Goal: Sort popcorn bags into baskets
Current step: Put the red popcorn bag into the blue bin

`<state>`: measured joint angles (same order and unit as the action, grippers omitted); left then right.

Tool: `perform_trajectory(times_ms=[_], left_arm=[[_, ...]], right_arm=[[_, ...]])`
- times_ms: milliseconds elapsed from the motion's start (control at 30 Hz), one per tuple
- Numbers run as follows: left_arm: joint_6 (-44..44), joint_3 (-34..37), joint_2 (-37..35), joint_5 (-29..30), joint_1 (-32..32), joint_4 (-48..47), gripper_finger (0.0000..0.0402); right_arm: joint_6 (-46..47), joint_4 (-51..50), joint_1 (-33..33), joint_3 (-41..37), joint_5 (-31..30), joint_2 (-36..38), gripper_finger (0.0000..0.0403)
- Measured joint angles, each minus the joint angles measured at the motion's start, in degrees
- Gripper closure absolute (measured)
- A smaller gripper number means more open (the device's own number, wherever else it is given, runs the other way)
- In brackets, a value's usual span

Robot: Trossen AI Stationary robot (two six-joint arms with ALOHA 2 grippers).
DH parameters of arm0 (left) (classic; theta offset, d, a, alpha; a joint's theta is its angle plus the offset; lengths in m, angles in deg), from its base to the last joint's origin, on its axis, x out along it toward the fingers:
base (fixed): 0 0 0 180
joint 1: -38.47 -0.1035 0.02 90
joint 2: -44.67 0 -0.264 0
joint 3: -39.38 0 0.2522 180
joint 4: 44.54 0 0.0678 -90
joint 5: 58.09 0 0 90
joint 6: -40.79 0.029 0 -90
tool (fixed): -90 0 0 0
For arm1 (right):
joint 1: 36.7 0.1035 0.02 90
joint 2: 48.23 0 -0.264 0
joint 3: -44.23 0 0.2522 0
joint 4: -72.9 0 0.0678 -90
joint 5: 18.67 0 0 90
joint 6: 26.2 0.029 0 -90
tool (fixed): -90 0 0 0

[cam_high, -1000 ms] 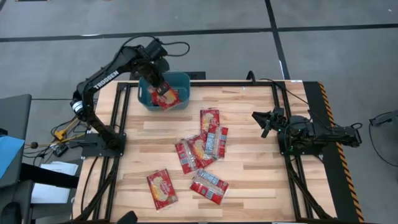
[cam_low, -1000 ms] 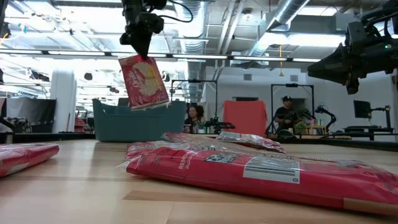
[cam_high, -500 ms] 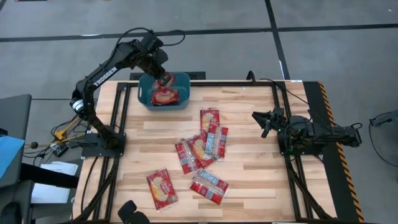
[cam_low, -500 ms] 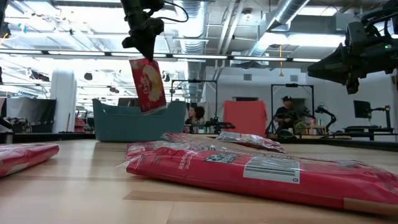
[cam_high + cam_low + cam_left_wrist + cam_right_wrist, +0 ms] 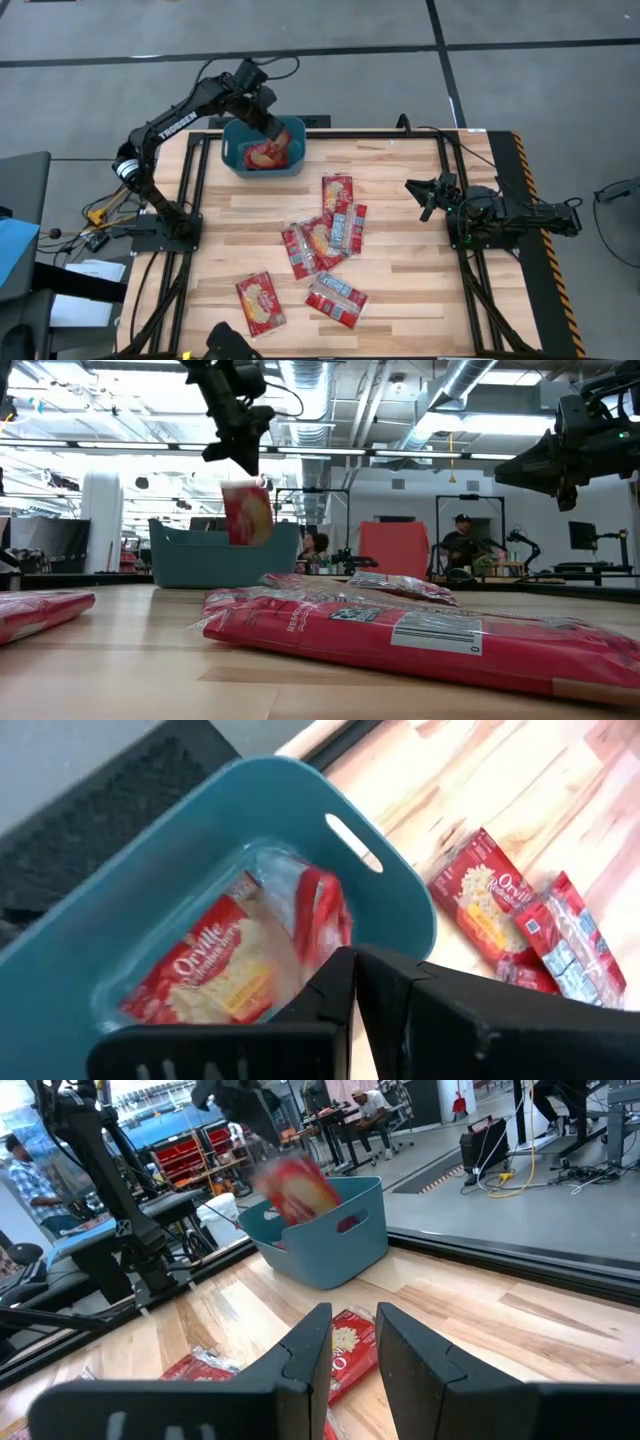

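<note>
My left gripper (image 5: 286,132) (image 5: 243,460) hangs over the teal bin (image 5: 298,166) (image 5: 400,910) at the table's far left, its fingers (image 5: 330,985) only a narrow gap apart. A red popcorn packet (image 5: 247,515) (image 5: 320,910) (image 5: 300,1190) shows blurred just below the fingertips, apart from them, on edge inside the bin. Another packet (image 5: 215,975) lies flat on the bin's floor. Several more red packets lie on the table, one alone (image 5: 337,190), a heap (image 5: 320,240) and two nearer ones (image 5: 335,298) (image 5: 260,303). My right gripper (image 5: 417,198) (image 5: 352,1330) waits open at the table's right.
The bin stands against the table's far edge, beside the black frame rail (image 5: 195,170). Bare wood lies between the bin and the packets in the middle. People sit in the room beyond the table (image 5: 462,550).
My left gripper has carried the packet from above the bin's near rim toward the far edge and tipped over the bin. The packet, which hung from the fingers, now sits lower and apart from them, dropping into the bin.
</note>
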<state>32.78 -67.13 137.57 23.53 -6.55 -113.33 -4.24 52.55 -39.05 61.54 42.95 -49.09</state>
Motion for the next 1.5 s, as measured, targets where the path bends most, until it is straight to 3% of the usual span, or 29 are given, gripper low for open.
perform_trajectory(times_ms=[367, 467, 600, 767, 933, 1100, 1200, 1400, 1500], left_arm=[[-1.20, 3.74, -0.02, -1.68, -1.73, 8.56, 0.0401], [7.81, 3.61, -0.02, -2.01, -1.81, 6.41, 0.0401], [22.85, 3.61, -0.02, 1.87, -0.22, -0.79, 0.0391], [31.56, 3.93, -0.04, 9.26, 3.58, -5.21, 0.0327], [24.64, 7.27, -0.04, 9.83, 5.03, -1.78, 0.0233], [6.77, 14.74, -0.04, 15.70, 3.71, -0.19, 0.0167], [1.83, 19.78, -0.04, 13.58, 1.93, 1.21, 0.0150], [-4.78, 27.03, -0.02, 1.66, -0.33, 8.48, 0.0143], [-5.70, 27.88, -0.02, 0.67, -0.52, 10.70, 0.0143]], right_arm=[[-0.15, -0.02, 0.00, 0.00, 0.00, 0.00, 0.0295], [-0.14, -0.01, 0.00, 0.00, 0.01, 0.00, 0.0295], [-0.13, -0.02, 0.00, 0.00, 0.00, 0.00, 0.0295], [-0.12, -0.01, 0.00, 0.00, 0.00, 0.01, 0.0295], [-0.09, -0.02, 0.00, 0.00, 0.00, 0.00, 0.0295], [0.04, -0.02, 0.00, -0.01, 0.00, 0.01, 0.0295], [0.03, -0.02, 0.00, 0.00, 0.01, 0.01, 0.0295], [0.02, -0.02, 0.00, 0.00, 0.01, 0.00, 0.0295], [0.02, -0.02, 0.00, -0.02, 0.01, 0.00, 0.0295]])
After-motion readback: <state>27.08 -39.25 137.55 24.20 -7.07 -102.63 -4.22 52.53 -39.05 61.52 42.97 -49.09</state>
